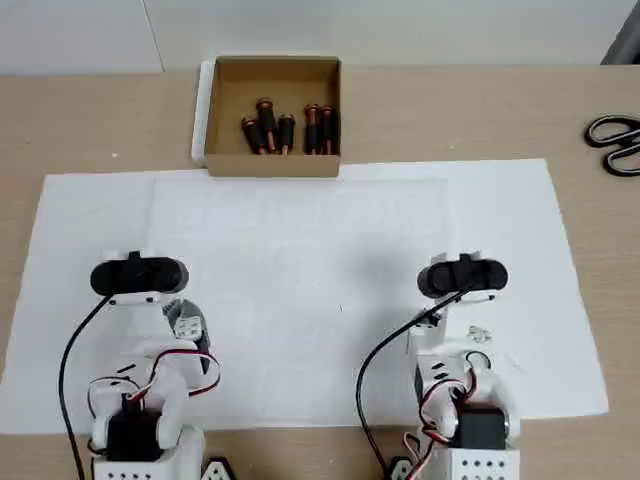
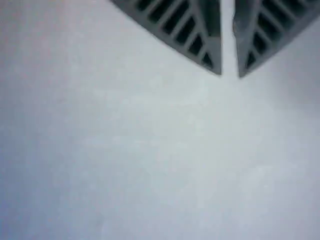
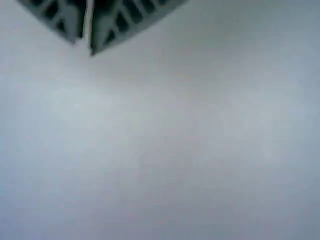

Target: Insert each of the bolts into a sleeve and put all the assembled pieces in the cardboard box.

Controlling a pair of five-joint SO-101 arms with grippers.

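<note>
Lying in the cardboard box (image 1: pixel 272 165), black-sleeved copper bolts (image 1: pixel 312 128) cluster together.

We're looking at a light wooden counter (image 1: pixel 100 120) here, and a big white paper sheet (image 1: pixel 300 260) is covering most of its middle and lying flat. The cardboard box (image 1: pixel 275 166) is sitting at the sheet's far edge, left of centre. A pair of scissors (image 1: pixel 615 143) is lying on bare wood over at the right edge, well apart from the box. Two arm bases (image 1: pixel 140 455) (image 1: pixel 475 455) are standing along the near edge.
</note>
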